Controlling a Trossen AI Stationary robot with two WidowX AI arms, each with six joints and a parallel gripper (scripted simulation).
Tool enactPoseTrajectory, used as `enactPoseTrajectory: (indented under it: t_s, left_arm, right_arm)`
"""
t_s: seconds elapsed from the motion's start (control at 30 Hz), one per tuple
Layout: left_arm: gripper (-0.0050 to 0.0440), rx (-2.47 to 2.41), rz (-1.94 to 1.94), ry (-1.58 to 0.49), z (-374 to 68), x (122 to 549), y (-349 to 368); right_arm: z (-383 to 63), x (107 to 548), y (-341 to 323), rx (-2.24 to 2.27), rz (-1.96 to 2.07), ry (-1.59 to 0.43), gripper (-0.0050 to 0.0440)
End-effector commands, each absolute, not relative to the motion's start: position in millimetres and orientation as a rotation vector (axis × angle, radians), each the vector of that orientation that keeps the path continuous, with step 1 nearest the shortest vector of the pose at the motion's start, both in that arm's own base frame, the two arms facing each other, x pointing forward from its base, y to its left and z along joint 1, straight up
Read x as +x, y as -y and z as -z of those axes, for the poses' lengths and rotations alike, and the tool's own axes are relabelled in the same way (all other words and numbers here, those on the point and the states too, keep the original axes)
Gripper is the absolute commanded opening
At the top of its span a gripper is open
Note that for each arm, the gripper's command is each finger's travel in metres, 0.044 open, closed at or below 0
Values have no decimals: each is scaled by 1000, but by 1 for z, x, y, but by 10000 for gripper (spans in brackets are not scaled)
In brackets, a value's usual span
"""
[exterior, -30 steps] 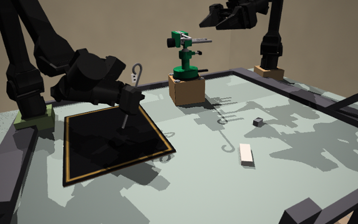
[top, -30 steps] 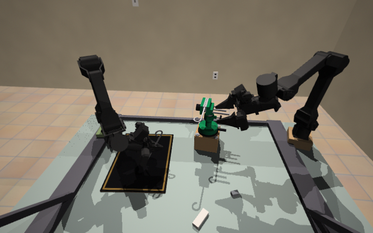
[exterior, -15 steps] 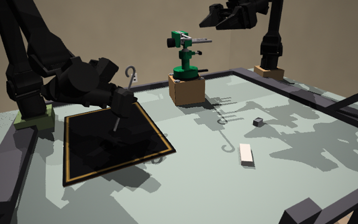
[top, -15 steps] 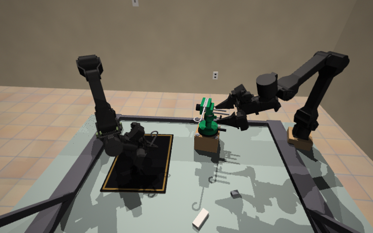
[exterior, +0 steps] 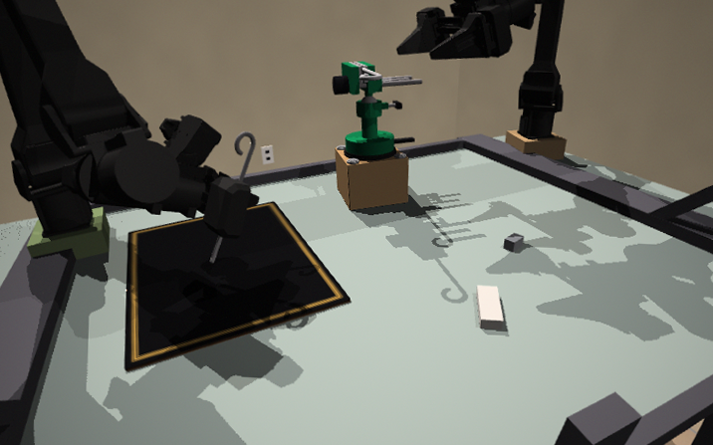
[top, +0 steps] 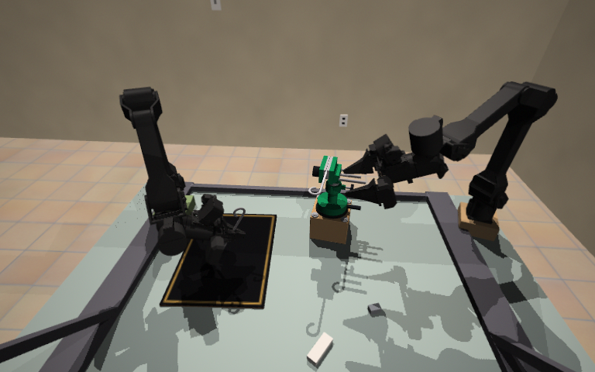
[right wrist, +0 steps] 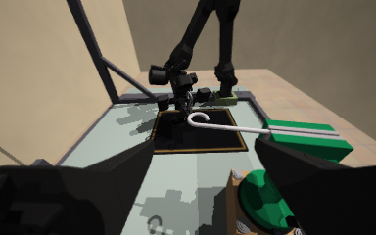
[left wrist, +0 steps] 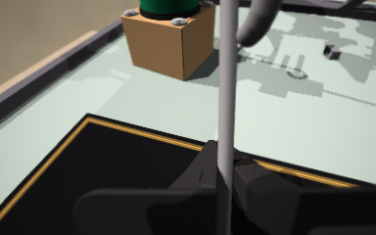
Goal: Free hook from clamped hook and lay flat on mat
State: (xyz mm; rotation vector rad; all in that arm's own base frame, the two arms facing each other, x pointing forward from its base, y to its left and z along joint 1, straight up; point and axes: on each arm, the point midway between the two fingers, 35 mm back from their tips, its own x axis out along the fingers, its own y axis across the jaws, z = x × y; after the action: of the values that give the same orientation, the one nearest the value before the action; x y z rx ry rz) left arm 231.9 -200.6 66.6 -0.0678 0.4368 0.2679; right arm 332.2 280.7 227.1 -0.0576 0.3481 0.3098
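My left gripper (exterior: 227, 207) is shut on a grey hook (exterior: 244, 165) and holds it nearly upright, curl on top, low over the black mat (exterior: 219, 281). The hook's lower end hangs just above the mat; I cannot tell if it touches. The hook's shaft (left wrist: 226, 113) runs up between the fingers in the left wrist view. A white hook (top: 319, 186) is clamped in the green vise (top: 331, 184) on its wooden block (top: 329, 225). My right gripper (top: 357, 177) is open and empty, its fingers apart beside the vise jaws. The clamped hook (right wrist: 230, 126) also shows in the right wrist view.
A white block (top: 319, 348) and a small grey cube (top: 376, 309) lie on the table's near right part. A dark raised frame (top: 465, 258) runs around the table. The left arm's base (exterior: 69, 236) stands beside the mat's far corner.
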Motion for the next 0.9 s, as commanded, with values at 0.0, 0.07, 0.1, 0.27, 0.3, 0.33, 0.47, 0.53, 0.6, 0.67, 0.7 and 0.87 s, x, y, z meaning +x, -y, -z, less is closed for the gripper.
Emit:
enactPoseTrajectory:
  t_s: [0.0, 0.07, 0.1, 0.27, 0.3, 0.33, 0.47, 0.53, 0.6, 0.67, 0.7, 0.87]
  left_arm:
    - [0, -93, -268, -428, -75, 227, 203]
    - [0, -92, -269, -428, -76, 226, 202]
    - [0, -92, -269, -428, -76, 226, 202]
    - [0, -86, -275, -429, -77, 219, 200]
    - [0, -85, -277, -429, -77, 217, 199]
    - [0, -84, -277, -429, -78, 216, 199]
    - [0, -82, -279, -429, -78, 214, 198]
    - [0, -82, -279, -429, -77, 215, 198]
    - [0, -82, -279, -429, -76, 215, 199]
    - [0, -82, -279, -429, -76, 215, 199]
    - [0, -82, -279, -429, -74, 215, 199]
    - [0, -82, -279, -429, -66, 215, 200]
  right_arm:
    - [-237, 332, -280, -39, -310, -330, 440]
    - [-237, 332, -280, -39, -310, -330, 440]
    - [-237, 332, -280, -39, -310, -330, 440]
    - [-237, 332, -280, -39, -310, -330, 440]
    - [-237, 332, -280, -39, -310, -330, 440]
    - [-237, 332, -280, -39, -310, -330, 440]
    - [-237, 332, -280, -39, -310, -330, 440]
    - [-237, 332, -280, -39, -310, -330, 440]
    - [-237, 332, -280, -39, -310, -330, 440]
    - [-237, 332, -280, -39, -310, -330, 440]
    - [-237, 332, -280, -39, -310, -330, 440]
    - [-237, 332, -280, -39, -310, -330, 440]
